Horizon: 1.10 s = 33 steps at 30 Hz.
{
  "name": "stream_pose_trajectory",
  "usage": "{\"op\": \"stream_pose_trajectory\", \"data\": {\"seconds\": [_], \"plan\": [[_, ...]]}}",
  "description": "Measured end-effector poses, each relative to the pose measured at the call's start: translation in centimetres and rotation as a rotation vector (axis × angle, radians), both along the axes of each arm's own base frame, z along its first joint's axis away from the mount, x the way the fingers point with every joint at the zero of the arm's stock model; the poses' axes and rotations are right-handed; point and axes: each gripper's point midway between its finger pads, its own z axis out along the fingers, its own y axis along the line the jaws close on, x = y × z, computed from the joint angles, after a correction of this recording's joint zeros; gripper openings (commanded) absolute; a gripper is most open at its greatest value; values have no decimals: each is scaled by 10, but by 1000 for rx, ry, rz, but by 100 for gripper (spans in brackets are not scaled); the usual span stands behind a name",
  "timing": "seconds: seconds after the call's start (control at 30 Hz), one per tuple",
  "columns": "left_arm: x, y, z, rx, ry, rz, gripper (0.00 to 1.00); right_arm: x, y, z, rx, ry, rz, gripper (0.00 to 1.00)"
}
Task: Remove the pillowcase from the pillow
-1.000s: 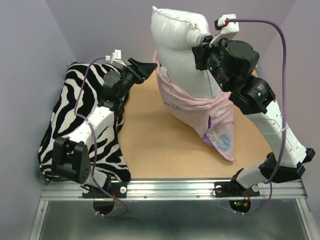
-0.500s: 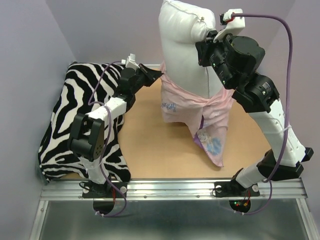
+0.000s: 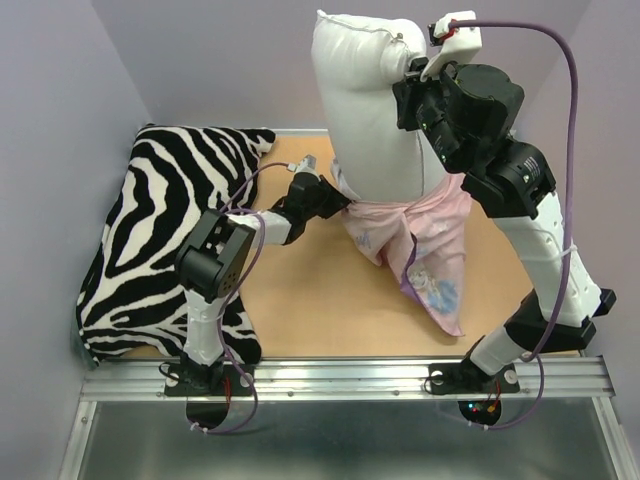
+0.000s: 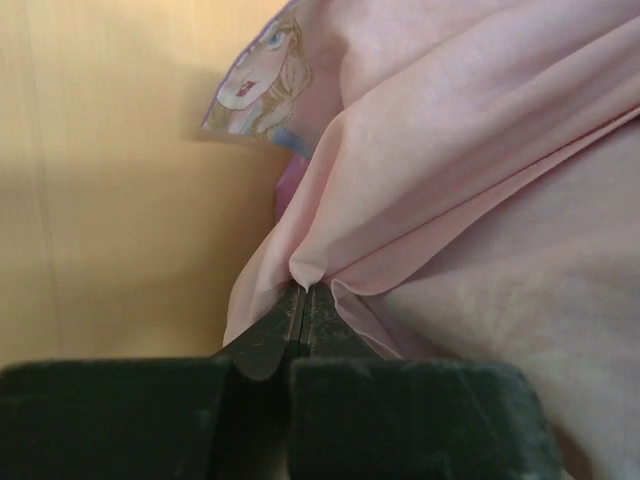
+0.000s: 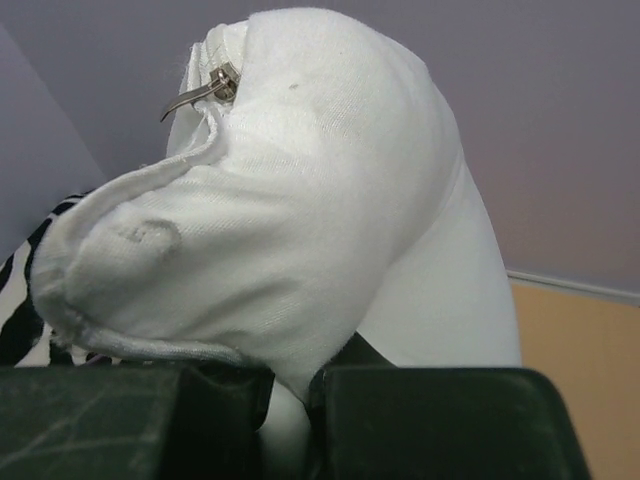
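The white pillow [image 3: 365,110] hangs upright over the back of the table. My right gripper [image 3: 410,75] is shut on its upper right corner. In the right wrist view the pillow [image 5: 300,200] fills the middle of the frame, and a fold of it is pinched in my right gripper [image 5: 290,385]. The pillowcase [image 3: 410,225], pink side out, bunches round the pillow's lower end, and its printed tip trails toward the front. My left gripper [image 3: 335,200] is shut on the pillowcase's left edge. In the left wrist view my left gripper [image 4: 303,290] pinches a pink fold of the pillowcase [image 4: 480,180].
A zebra-striped cushion [image 3: 170,230] covers the table's left side, and the left arm reaches across its right edge. Purple walls close in the left, back and right. A metal rail [image 3: 350,378] runs along the near edge. Bare wooden table [image 3: 320,290] lies between the arms.
My left arm has swung right from beside the cushion to the pillowcase and shut on its edge. My right gripper has barely moved, still holding the pillow.
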Motion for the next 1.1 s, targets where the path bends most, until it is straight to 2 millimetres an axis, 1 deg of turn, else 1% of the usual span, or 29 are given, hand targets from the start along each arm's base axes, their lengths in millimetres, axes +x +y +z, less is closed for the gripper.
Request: {"op": "stream_pose_trajectory", "data": {"seconds": [0.03,0.1,0.13,0.17,0.23,0.27,0.33,0.37,0.4,0.43,0.47,0.57,0.6,0.63,0.67,0.7,0.73,0.77,0.8,0.83,0.9,0.93,0.97,1.0,1.07,1.1], "plan": [[-3,-2,-3,8,2,-4,0,0,0,-2,-6,6,1,0],[-5,-6,-3,18,-8,-13,1,0,1,-2,0,7,2,1],[-5,-6,-3,24,-16,-15,7,0,1,-3,3,7,3,1],[-7,-5,-1,35,-26,-17,19,0,2,-7,11,11,8,0],[-12,2,3,62,-33,-14,33,-4,1,-16,24,25,15,1],[-17,7,5,84,-31,-14,43,-6,1,-22,38,31,20,1],[-23,16,23,116,-53,-12,49,-11,1,-31,66,35,36,1],[-24,21,35,121,-71,-6,51,-14,1,-33,78,33,45,0],[-26,26,45,126,-81,2,52,-16,2,-35,98,28,54,0],[-30,33,61,131,-101,12,53,-19,1,-40,111,29,60,0],[-33,38,72,131,-113,21,54,-20,2,-41,122,27,66,1],[-42,70,129,120,-192,92,57,-18,9,-50,172,22,87,0],[-44,79,142,120,-210,116,59,-17,15,-55,188,25,102,0],[-47,91,155,122,-227,148,72,-15,19,-58,200,27,115,1],[-52,107,173,124,-247,189,90,-14,29,-69,225,36,143,1],[-57,120,186,131,-266,224,96,-12,37,-80,241,52,167,1],[-59,132,196,127,-276,255,97,-10,44,-89,248,63,185,1],[-66,149,209,132,-296,287,98,-9,52,-100,262,76,209,1],[-70,160,219,132,-312,310,99,-8,61,-113,274,94,234,1],[-76,178,234,124,-341,340,99,-8,74,-135,283,128,274,1],[-82,201,252,121,-373,377,99,-8,89,-158,294,165,320,1],[-83,211,258,121,-381,397,99,-11,99,-178,296,203,354,0],[-85,218,265,119,-391,401,99,-11,104,-191,293,226,368,1],[-87,218,270,114,-397,391,99,-12,108,-204,292,254,383,0],[-92,212,274,100,-404,348,99,-12,115,-230,279,306,397,0],[-95,208,273,93,-399,325,99,-13,117,-239,277,325,404,1]]}}
